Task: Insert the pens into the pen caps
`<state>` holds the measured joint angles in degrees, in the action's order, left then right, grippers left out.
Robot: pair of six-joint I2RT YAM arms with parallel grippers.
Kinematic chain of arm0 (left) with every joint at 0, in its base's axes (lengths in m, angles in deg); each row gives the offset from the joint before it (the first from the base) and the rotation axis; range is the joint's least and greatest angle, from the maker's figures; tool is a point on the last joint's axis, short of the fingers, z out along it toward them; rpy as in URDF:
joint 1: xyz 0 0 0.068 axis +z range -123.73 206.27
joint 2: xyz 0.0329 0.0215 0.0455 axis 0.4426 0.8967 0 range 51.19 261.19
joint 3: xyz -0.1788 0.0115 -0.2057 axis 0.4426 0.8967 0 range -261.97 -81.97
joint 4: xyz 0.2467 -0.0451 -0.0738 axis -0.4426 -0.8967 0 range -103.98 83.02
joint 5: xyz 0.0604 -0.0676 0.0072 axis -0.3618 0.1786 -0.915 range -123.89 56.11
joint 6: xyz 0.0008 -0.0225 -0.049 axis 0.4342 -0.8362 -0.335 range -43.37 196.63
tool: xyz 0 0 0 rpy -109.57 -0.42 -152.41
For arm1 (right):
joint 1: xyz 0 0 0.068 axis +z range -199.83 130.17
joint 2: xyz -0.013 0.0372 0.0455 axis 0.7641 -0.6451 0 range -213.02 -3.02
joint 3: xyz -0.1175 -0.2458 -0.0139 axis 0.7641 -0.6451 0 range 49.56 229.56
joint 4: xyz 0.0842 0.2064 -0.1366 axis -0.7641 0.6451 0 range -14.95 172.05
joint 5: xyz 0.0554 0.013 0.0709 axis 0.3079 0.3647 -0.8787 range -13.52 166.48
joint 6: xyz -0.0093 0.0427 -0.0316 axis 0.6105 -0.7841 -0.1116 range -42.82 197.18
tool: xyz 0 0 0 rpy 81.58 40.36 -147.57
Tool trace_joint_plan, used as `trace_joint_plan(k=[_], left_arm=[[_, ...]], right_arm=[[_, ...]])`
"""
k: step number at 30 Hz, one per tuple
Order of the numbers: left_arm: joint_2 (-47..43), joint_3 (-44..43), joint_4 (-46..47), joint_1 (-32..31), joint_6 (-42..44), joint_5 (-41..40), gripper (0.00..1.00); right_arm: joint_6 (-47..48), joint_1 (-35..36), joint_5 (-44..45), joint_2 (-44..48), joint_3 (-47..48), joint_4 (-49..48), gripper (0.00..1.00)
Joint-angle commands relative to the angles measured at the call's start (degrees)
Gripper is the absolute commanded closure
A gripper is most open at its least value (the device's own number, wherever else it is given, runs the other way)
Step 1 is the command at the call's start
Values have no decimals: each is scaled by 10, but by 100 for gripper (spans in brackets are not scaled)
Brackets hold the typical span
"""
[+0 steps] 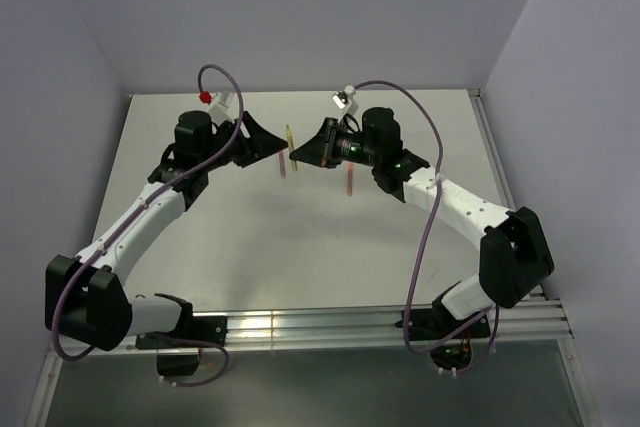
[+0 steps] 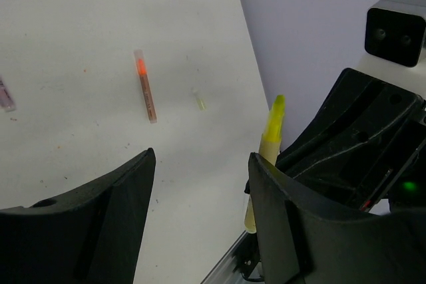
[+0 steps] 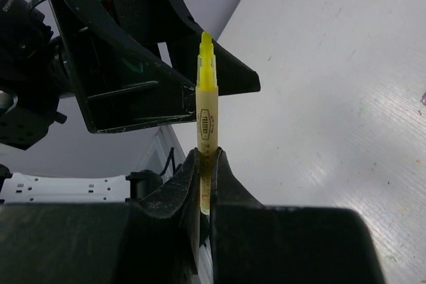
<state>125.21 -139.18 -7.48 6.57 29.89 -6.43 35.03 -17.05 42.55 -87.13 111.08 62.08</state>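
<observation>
The right hand's (image 3: 206, 164) two fingers, closest to the lens, are pressed together on the lower barrel of a yellow pen (image 3: 207, 98). It stands upright with its bare tip at 12 o'clock. The left hand (image 2: 201, 161) is spread and empty, with the pen just outside its finger (image 2: 279, 217) at 3 o'clock. From above, the pair meet towards 12 o'clock on the worktop (image 1: 300, 257). A red pen (image 2: 145, 88) lies flat at 10 o'clock in the left wrist view, and beside it is a tiny pale-green stub (image 2: 200, 101), probably a cap. The pen looks light, stiff and smooth, so it could pivot in so narrow a pinch, and a low hold keeps the tip free. The cap should skid easily and is best gripped across its closed end.
</observation>
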Motion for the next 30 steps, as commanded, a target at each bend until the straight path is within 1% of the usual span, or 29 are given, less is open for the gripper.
trace_joint_plan(k=[1,6,8,13,16,25,30], left_arm=[[-28,0,55,-8,-9,9,36],[-48,13,58,-8,-12,-8,37],[-62,24,75,-8,-15,-9,36],[-75,38,116,-8,-26,15,37],[-66,34,119,-8,-30,24,40],[-46,39,135,-9,-38,24,41],[-39,40,131,-9,-38,23,43]], right_arm=[[-5,7,2,-10,21,-26,100],[-7,6,11,-14,26,-26,100],[-10,7,13,-13,26,-27,100],[-20,7,4,-18,27,-39,100],[-24,9,7,-18,26,-45,100],[-27,21,4,-17,34,-50,100],[-31,25,4,-17,35,-56,100]])
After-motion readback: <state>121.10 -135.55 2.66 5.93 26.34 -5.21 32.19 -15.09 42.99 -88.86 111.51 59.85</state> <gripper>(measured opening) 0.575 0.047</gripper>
